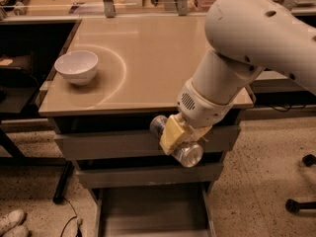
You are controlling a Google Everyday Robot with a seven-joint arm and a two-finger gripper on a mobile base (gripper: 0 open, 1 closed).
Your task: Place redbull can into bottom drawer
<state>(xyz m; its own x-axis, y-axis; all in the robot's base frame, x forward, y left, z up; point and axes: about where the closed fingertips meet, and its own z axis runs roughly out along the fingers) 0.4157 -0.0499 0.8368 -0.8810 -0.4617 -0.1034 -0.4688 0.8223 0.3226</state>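
Yellowish end effector (173,138), above the grey bottom drawer (150,209), grips the silvery redbull can (188,154); white bowl (76,66).

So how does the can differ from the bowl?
The can is slim, silvery metal; the bowl is wide and white. The can lies tilted sideways, clamped in the gripper in front of the drawers; the bowl sits upright on the table. Both are round.

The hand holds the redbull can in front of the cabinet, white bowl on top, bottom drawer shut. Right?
No: the camera view shows the bottom drawer pulled open, its grey floor exposed. The rest holds: the hand grips the redbull can in front of the cabinet, white bowl on top.
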